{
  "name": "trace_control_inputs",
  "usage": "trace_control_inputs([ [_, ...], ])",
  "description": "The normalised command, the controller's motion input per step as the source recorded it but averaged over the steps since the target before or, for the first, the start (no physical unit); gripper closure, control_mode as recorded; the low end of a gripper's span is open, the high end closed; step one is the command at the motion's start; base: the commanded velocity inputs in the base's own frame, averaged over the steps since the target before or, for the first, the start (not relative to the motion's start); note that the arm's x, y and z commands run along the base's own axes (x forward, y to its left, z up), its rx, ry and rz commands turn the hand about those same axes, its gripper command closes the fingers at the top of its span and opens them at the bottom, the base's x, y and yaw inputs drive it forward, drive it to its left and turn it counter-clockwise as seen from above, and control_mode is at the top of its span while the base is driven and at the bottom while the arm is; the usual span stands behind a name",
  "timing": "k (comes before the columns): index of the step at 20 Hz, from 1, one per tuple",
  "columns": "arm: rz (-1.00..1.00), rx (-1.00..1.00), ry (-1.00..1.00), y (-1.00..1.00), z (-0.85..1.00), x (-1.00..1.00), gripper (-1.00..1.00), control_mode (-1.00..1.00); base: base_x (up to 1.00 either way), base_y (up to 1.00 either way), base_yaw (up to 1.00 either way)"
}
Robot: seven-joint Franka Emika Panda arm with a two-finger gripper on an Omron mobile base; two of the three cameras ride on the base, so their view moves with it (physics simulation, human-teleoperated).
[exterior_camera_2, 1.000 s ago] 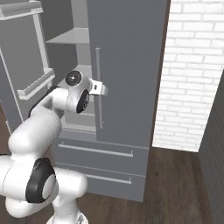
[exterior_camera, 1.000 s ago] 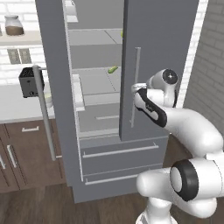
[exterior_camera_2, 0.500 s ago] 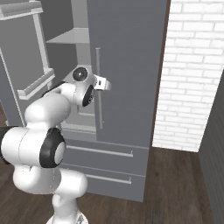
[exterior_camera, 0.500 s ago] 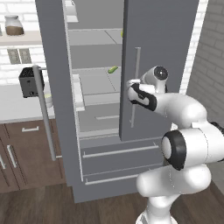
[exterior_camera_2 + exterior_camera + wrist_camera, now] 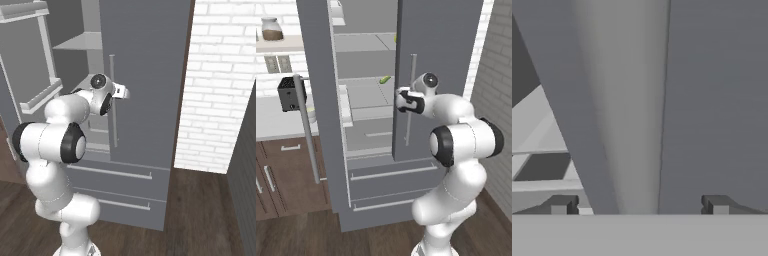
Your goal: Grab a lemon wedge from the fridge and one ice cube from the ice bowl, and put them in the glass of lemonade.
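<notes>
At the fridge (image 5: 446, 45), left door swung wide, my end effector (image 5: 637, 204) spread and empty at the right door's handle — next I grip it to open the door.

You have the tall matte grey two-door fridge (image 5: 441, 45) straight ahead, its left door (image 5: 318, 100) swung open toward you and its right door shut. On a shelf inside lies the tiny yellow-green lemon wedge (image 5: 385, 79), behind and just left of the two-finger gripper (image 5: 399, 99). That gripper sits at the long vertical bar handle of the right door. Left of the fridge, a black toaster (image 5: 290, 94) stands on the counter (image 5: 276, 125), above dark brown cabinets (image 5: 281, 175). Two drawers (image 5: 391, 185) lie below the doors.
</notes>
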Motion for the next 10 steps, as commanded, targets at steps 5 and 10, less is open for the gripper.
trace_control_inputs([
  [5,0.0,0.0,0.0,0.0,-0.1,0.45,1.0,-1.0,0.0,0.0,0.0],
  [10,0.0,0.0,-0.01,0.0,-0.03,0.12,1.0,-1.0,0.0,0.0,0.0],
])
